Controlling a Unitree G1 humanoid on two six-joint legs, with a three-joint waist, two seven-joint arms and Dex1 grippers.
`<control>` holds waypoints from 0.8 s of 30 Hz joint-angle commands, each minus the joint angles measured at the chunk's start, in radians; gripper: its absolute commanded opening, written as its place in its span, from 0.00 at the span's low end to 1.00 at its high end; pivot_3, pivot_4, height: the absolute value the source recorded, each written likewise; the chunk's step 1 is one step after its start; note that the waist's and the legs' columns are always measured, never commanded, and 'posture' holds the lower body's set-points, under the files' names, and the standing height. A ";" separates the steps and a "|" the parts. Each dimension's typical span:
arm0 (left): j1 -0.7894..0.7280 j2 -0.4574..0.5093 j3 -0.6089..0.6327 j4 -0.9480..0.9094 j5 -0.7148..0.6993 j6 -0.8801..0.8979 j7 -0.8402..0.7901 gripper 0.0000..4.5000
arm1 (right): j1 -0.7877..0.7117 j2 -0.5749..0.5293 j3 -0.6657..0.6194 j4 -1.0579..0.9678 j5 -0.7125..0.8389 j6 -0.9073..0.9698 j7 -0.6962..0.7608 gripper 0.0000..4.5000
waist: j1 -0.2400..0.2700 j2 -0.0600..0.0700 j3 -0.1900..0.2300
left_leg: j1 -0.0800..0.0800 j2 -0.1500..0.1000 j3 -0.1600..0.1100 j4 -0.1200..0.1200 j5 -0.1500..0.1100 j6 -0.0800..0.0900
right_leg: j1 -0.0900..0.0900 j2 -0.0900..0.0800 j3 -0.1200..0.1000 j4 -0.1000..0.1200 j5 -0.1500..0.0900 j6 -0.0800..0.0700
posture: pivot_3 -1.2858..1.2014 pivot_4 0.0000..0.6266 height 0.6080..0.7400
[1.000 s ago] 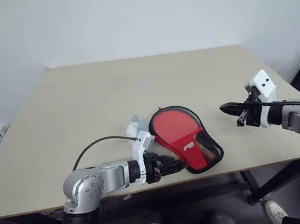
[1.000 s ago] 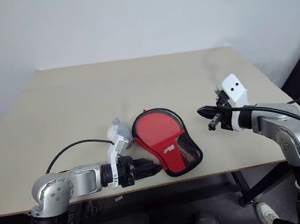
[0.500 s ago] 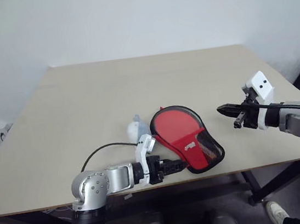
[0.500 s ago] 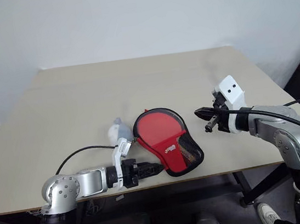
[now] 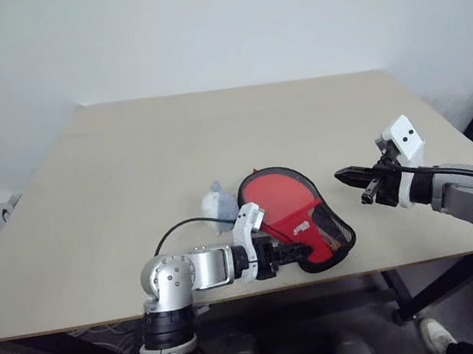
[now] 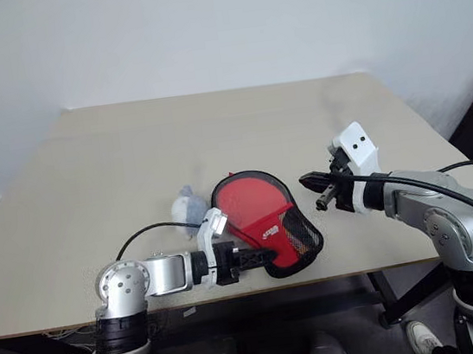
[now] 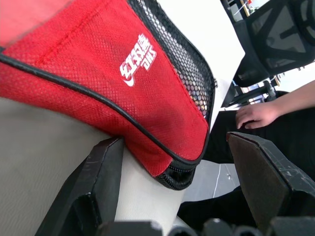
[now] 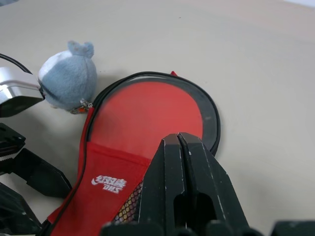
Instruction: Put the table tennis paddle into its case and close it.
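the red paddle-shaped soft zip case (image 5: 300, 225) with black trim, a mesh pocket and a white logo lies flat near the front edge of the pale wooden table (image 5: 214, 136), its narrow handle end pointing toward the robot and a pale grey plush-ball charm (image 5: 216, 202) just beside its rounded end. the red face of the table tennis paddle (image 8: 147, 115) shows through the case's clear panel, so the paddle looks to be inside already, though its handle is hidden under the fabric. what has changed over the last second is the left gripper (image 5: 292, 252): it has slid in along the table edge from the left, and its two black fingers (image 7: 98, 182) now stand wide apart on either side of the case's handle end, one on the table against the trim, gripping nothing yet. the right gripper (image 5: 347, 176) has barely shifted; it hovers above the table beside the case, fingers pressed together and empty. a person's hand (image 7: 256, 114) rests on a lap beyond the table. judging from this, the paddle is stowed and the left arm is setting up to pin the case's handle end for zipping; whether the zip is already run shut i cannot tell.
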 commanded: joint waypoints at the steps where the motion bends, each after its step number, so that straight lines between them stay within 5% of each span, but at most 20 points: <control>1: -0.043 -0.041 0.035 0.031 0.050 0.036 0.057 0.78 | -0.025 0.004 -0.020 -0.021 0.009 -0.008 -0.009 0.00 | 0.000 0.000 0.000 | 0.000 0.000 0.000 0.000 0.000 0.000 | 0.000 0.000 0.000 0.000 0.000 0.000 | 0.52 0.00 0.35; 10: -0.099 -0.071 0.100 0.103 0.063 0.081 0.123 0.78 | -0.033 0.010 -0.018 -0.008 0.002 -0.012 -0.018 0.00 | 0.000 0.000 0.000 | 0.000 0.000 -0.001 0.000 0.000 0.000 | 0.001 0.000 -0.001 0.000 0.000 0.000 | 0.52 0.00 0.35; 13: -0.104 -0.066 0.102 0.132 0.061 0.081 0.146 0.65 | -0.039 0.016 -0.018 -0.005 0.002 -0.013 -0.023 0.00 | 0.000 0.000 0.000 | 0.000 0.000 -0.001 0.000 0.000 0.000 | 0.001 0.000 -0.001 0.000 0.000 0.000 | 0.52 0.00 0.35; 21: -0.113 -0.042 0.090 0.178 0.016 0.081 0.190 0.00 | -0.052 0.028 -0.020 -0.004 0.007 -0.008 -0.034 0.00 | -0.001 0.000 0.000 | 0.000 0.000 -0.002 0.000 0.000 0.000 | 0.000 0.000 0.000 0.000 0.000 0.000 | 0.52 0.00 0.35; 24: -0.121 -0.021 0.069 0.191 0.014 0.081 0.188 0.00 | -0.058 0.032 -0.020 -0.004 0.007 -0.005 -0.036 0.00 | 0.000 0.000 0.000 | 0.000 0.000 -0.002 0.000 0.000 0.000 | 0.000 0.000 -0.001 -0.001 0.000 0.000 | 0.52 0.00 0.35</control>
